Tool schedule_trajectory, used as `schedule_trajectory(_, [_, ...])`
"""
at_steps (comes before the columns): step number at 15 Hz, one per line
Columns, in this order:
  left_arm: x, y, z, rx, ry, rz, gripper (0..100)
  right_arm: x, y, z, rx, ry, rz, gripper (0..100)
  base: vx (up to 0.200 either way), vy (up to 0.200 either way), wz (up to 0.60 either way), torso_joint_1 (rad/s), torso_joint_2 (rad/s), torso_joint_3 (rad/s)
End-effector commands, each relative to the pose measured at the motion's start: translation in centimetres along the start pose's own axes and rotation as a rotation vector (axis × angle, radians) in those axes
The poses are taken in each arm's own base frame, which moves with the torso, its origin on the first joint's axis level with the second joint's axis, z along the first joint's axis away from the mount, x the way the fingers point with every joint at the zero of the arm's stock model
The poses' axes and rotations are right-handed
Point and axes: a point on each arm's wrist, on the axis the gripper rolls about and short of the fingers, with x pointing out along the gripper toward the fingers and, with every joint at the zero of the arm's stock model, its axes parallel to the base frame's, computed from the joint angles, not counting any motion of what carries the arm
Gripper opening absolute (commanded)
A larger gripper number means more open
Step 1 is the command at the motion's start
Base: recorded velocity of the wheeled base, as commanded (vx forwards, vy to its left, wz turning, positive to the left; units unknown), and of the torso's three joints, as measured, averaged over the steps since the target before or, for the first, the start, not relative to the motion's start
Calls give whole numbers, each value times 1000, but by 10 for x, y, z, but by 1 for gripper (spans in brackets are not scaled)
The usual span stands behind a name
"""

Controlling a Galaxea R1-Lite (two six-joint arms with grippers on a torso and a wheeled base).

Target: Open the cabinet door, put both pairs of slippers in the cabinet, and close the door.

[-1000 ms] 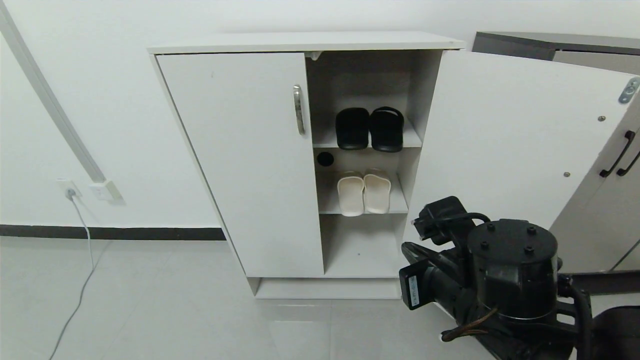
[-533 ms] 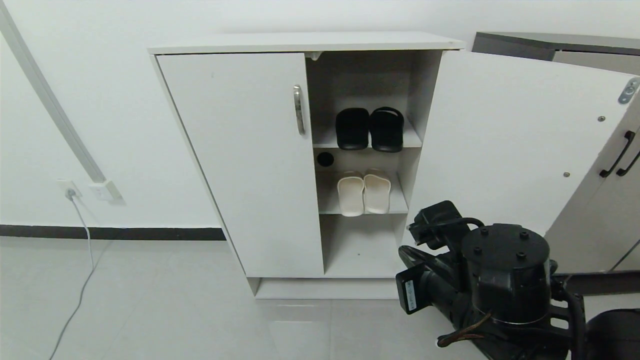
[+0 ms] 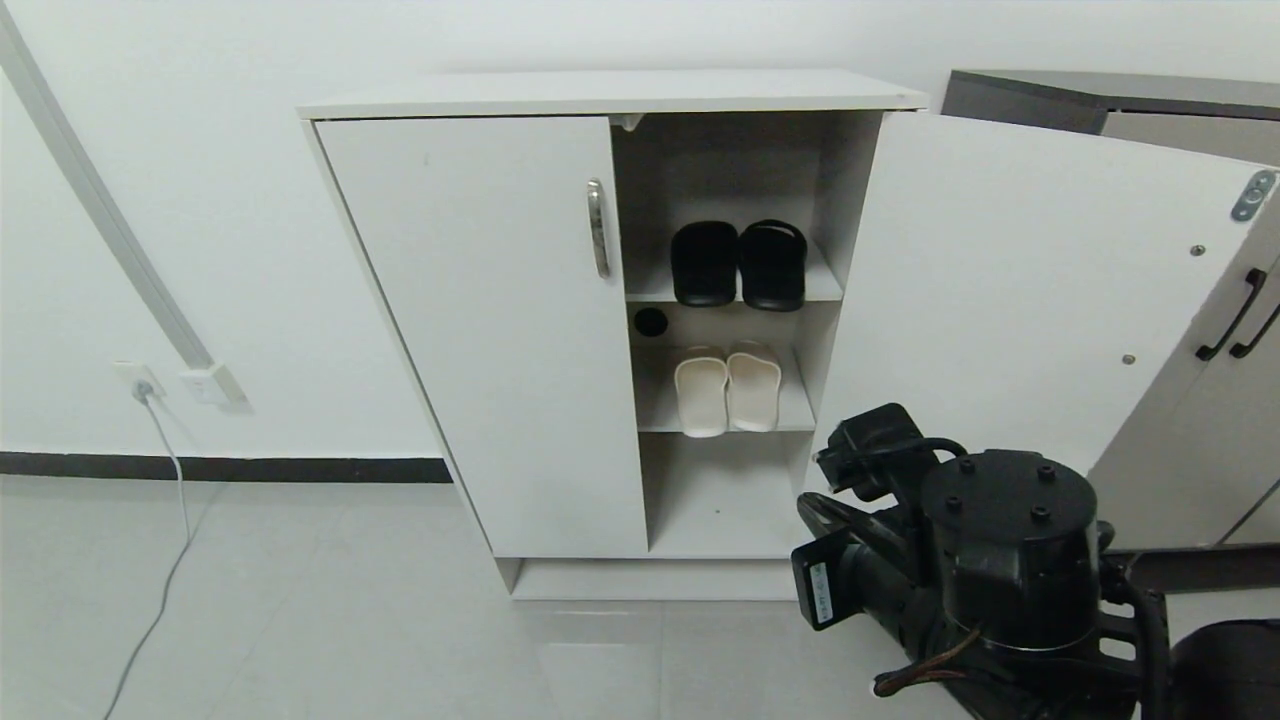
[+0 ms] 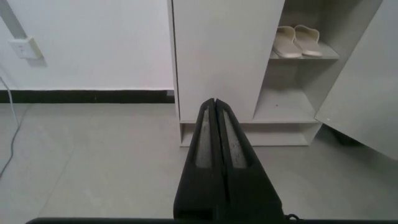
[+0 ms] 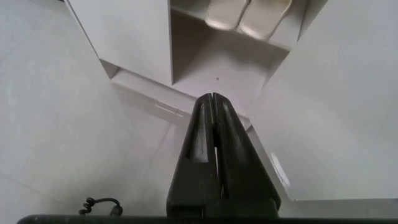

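**Head view.** A white two-door wooden cabinet (image 3: 600, 92) stands against the wall on a pale tiled floor (image 3: 330, 630). Its left door (image 3: 480, 330), fitted with a slim metal handle (image 3: 597, 228), is closed. Its right door (image 3: 1000, 290) is swung wide open, with its free edge near a grey neighbouring cabinet with black handles (image 3: 1235, 320). A pair of black slippers (image 3: 738, 263) sits on the upper shelf and a pair of cream slippers (image 3: 727, 390) on the middle shelf. The black right arm (image 3: 960, 540) is low, in front of the open door's lower edge. A wall socket with a grey cable (image 3: 140, 385) lies well to the left of the cabinet.

**Left wrist view.** The left end effector (image 4: 215, 102), its fingers pressed together, hangs above the floor and points toward the cabinet's base below the closed door.

**Right wrist view.** The right end effector (image 5: 212, 98), its fingers likewise together, sits above the floor just before the base. The inner face of the open door is close beside it.
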Motion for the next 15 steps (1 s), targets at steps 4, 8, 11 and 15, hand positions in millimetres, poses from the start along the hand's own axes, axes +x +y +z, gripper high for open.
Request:
schedule_trajectory(4, [0, 0, 0, -1, 2, 0, 0, 2, 1, -3, -7, 10, 0, 0, 0, 0, 0, 23, -355, -365])
schedule_trajectory(8, [0, 0, 0, -1, 2, 0, 0, 2, 1, -5, -13, 19, -1, 0, 0, 0, 0, 80, -475, -361])
schedule_trajectory(11, [0, 0, 0, -1, 2, 0, 0, 3, 1, -6, -14, 20, -3, 0, 0, 0, 0, 123, -461, -338])
schedule_trajectory(15, [0, 0, 0, -1, 2, 0, 0, 3, 2, -6, -17, 20, -3, 0, 0, 0, 0, 148, -477, -324])
